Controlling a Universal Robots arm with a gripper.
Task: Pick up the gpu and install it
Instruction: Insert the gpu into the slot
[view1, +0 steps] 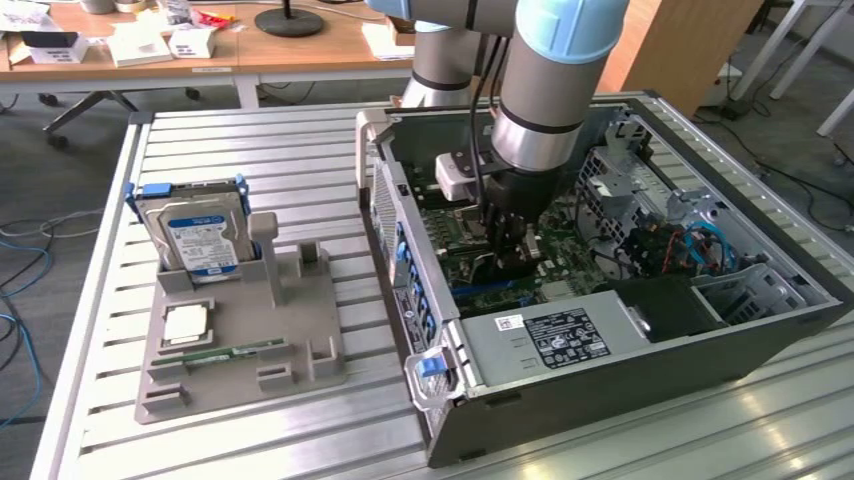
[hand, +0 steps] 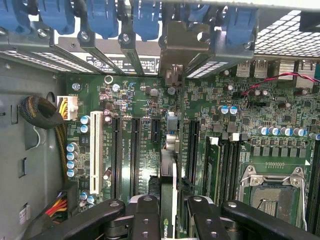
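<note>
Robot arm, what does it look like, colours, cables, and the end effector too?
The arm is a silver-grey tube with light blue joint caps and a black ring band. Black cables run along it. A pale box sits at the wrist. The end effector is black, its fingers chunky links dotted with round screw heads.
</note>
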